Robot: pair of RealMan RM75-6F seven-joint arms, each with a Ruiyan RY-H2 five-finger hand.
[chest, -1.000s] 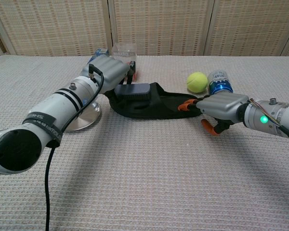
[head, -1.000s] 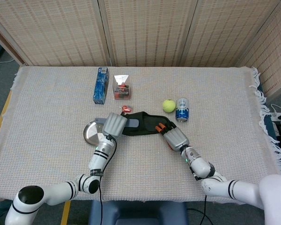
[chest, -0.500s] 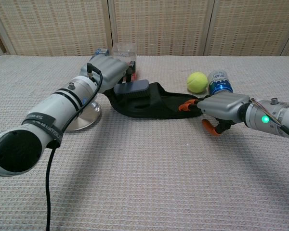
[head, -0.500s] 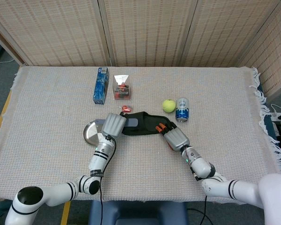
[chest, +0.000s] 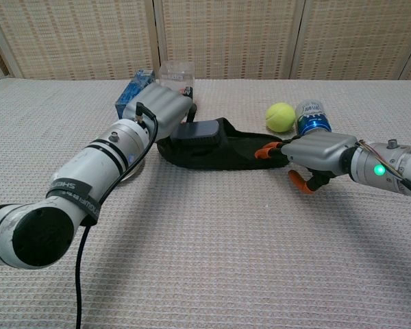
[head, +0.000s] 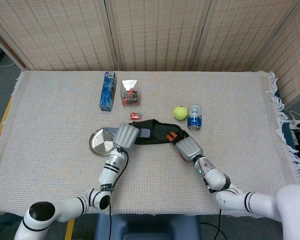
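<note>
Cloth-covered table (head: 50, 125) carries everything, and near its middle lies a black pouch (chest: 222, 147), long and flat, with a grey strap or flap at its left end. It looks soft and light, but likely to keep its shape if lifted from one end, so taking hold at one end seems enough.

At the pouch's left end sits the left hand (head: 126, 135), knuckles up holding the grey brush; its fingers are hidden beneath it. At the pouch's right end the right hand (chest: 315, 152) lies low, its orange-tipped fingers (chest: 266, 151) stretched forward and touching the pouch edge, the thumb hanging apart below.

A steel plate (head: 96, 141) lies just left of the left hand. A blue box (head: 108, 90) and a clear container (head: 129, 92) stand toward the far edge; a drink can (head: 194, 117) and tennis ball (head: 179, 112) stand beyond the right hand.
</note>
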